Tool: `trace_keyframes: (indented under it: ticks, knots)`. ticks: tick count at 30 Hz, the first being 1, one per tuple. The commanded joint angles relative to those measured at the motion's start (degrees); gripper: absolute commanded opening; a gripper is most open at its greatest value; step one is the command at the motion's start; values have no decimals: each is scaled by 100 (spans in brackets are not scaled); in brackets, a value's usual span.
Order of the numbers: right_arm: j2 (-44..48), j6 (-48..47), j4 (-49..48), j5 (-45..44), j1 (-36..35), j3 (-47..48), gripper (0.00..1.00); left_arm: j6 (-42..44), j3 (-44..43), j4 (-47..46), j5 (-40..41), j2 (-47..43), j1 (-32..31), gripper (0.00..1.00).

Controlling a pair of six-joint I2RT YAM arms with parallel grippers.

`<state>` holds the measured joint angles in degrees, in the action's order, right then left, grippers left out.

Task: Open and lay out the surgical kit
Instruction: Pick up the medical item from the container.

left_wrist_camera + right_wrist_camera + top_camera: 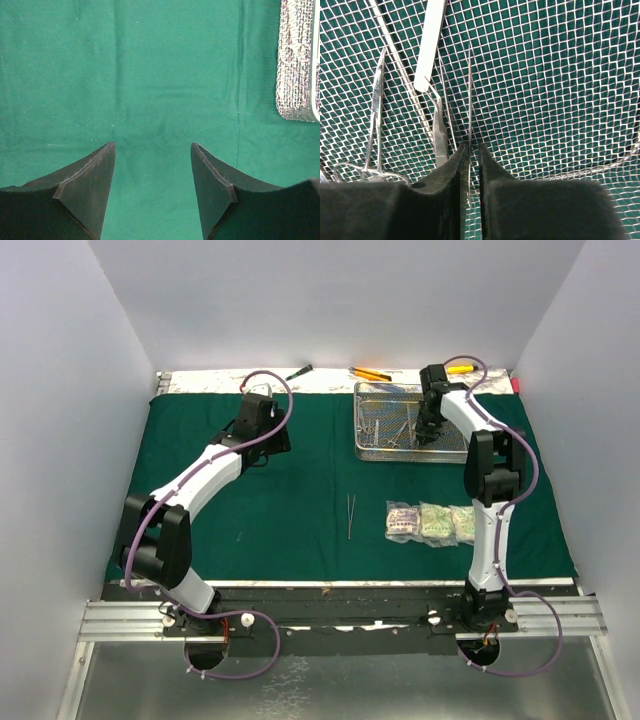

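Note:
The dark green cloth [280, 520] lies spread flat on the table. The wire-mesh tray [410, 457] sits on it at the back right and shows at the right edge of the left wrist view [295, 65]. My right gripper [432, 430] is down inside the tray, its jaws [474, 145] closed to a narrow slit on thin steel tweezers [470, 90]. A steel clamp [375, 110] and a flat steel instrument [431, 45] lie beside it on the mesh. Another pair of tweezers [350, 515] and three clear packets [437, 521] lie on the cloth. My left gripper [258, 398] [152, 145] is open and empty above bare cloth.
A green-handled tool [299, 371], an orange one [370, 373] and a yellow one [460, 368] lie along the back edge beyond the cloth. White walls close in the left, back and right sides.

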<state>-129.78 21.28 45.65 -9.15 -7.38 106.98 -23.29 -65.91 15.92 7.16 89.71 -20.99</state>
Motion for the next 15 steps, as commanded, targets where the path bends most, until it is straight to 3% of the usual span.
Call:
trace_keyframes:
  ticks: [1,3,11,15]
  knots:
    - [-232,-84,98,75,45,71,11,70,-150,-55,66,71,34,63]
    - [-233,-44,142,1,45,146,1,74,-159,-57,66,58,34,63]
    - [780,201,-281,-500,43,-28,1,80,-203,-56,33,-29,34,63]
    - [1445,269,-677,-179,43,-296,1,85,-212,-54,10,-61,34,63]
